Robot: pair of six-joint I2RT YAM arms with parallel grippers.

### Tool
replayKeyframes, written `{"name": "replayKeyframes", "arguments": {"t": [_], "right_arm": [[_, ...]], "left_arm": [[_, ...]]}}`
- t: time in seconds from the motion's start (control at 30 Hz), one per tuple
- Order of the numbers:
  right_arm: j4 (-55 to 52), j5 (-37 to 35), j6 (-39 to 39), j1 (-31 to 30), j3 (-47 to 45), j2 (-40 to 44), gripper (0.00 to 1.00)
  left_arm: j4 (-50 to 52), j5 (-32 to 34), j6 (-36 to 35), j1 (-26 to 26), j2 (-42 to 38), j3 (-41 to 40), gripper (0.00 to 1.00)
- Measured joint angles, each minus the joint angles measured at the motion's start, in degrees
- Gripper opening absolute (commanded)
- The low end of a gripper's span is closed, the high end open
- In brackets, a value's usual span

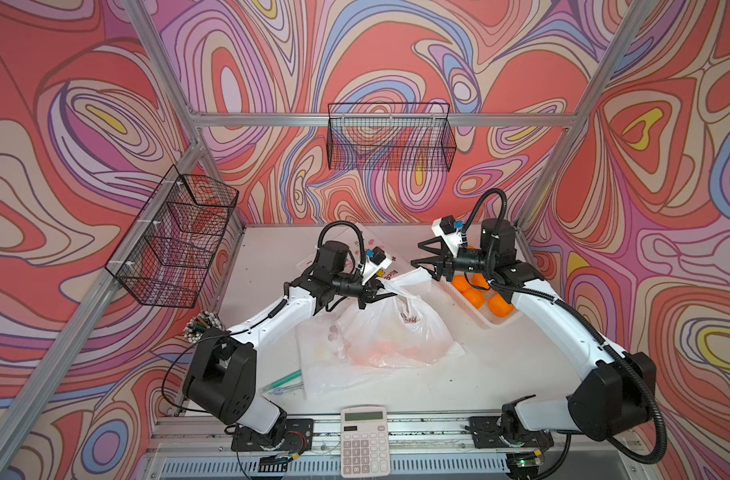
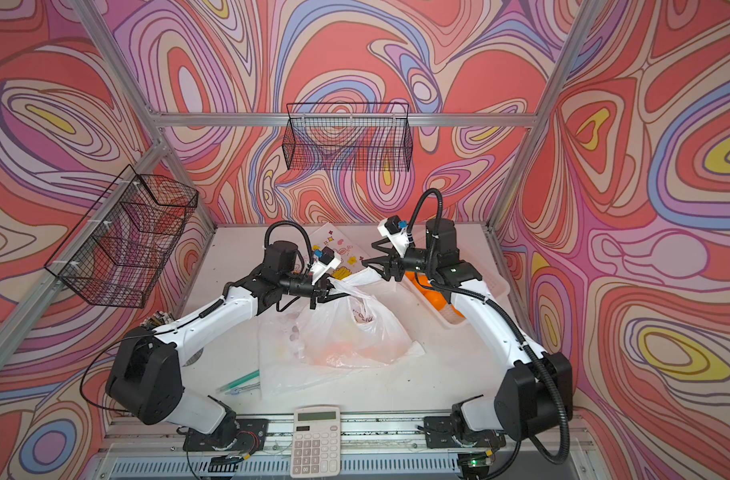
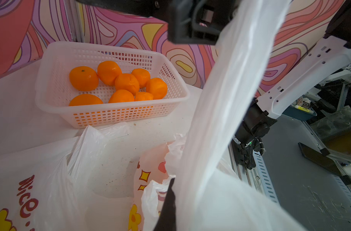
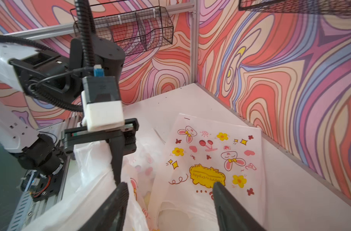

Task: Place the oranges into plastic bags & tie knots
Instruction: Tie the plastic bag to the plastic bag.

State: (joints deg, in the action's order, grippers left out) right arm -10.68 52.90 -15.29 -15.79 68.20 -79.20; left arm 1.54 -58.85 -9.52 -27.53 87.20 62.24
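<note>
A plastic bag (image 1: 396, 332) with oranges (image 1: 376, 353) dimly showing inside stands mid-table in both top views. My left gripper (image 1: 380, 293) is shut on one of its handles (image 3: 230, 100), which rises taut past a black finger (image 3: 168, 208). My right gripper (image 1: 417, 254) hangs open just right of the bag's top with nothing between its fingers (image 4: 118, 200). More oranges (image 3: 126, 84) lie in the white perforated basket (image 3: 110, 106) under the right arm. One flat printed bag (image 4: 210, 160) lies at the back, another (image 1: 321, 374) under the filled one. No knots are in view.
A calculator (image 1: 363, 440) sits at the table's front edge, and a green pen (image 1: 280, 384) lies front left. Black wire baskets hang on the left wall (image 1: 176, 237) and the back wall (image 1: 390, 137). A bundle of sticks (image 1: 201, 328) stands by the left arm.
</note>
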Motion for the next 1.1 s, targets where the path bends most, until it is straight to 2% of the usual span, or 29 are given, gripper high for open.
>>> {"name": "replayKeyframes", "arguments": {"t": [0.13, 0.27, 0.43, 0.63, 0.73, 0.8, 1.1], "right_arm": [[-2.05, 4.11, -3.54, -1.99, -2.78, 2.34, 0.81], [-4.94, 4.96, -6.01, -4.48, -3.52, 2.51, 0.81], [-7.52, 3.37, -7.04, -7.63, -3.93, 1.57, 0.84], [-9.75, -1.14, -6.99, -9.86, -3.93, -0.48, 0.81], [-10.71, -3.19, -6.91, -10.32, -3.93, -1.29, 0.75], [-11.21, -4.42, -6.78, -10.58, -3.93, -1.86, 0.67], [-14.14, -9.27, -6.78, -10.93, -3.93, -2.40, 0.44]], "left_arm": [[0.35, 0.09, -0.63, 0.00, -0.11, 0.00, 0.00], [1.36, 0.42, -1.62, 0.00, -0.13, 0.02, 0.00], [3.43, 1.62, -3.34, -0.26, -0.35, 0.02, 0.00], [4.90, 3.26, -4.46, -0.52, -2.16, 0.02, 0.00], [4.98, 3.69, -4.61, -0.63, -3.13, 0.02, 0.00], [5.14, 3.96, -4.70, -0.68, -3.48, 0.02, 0.00], [5.79, 6.16, -4.83, -0.70, -3.98, 0.02, 0.00]]}}
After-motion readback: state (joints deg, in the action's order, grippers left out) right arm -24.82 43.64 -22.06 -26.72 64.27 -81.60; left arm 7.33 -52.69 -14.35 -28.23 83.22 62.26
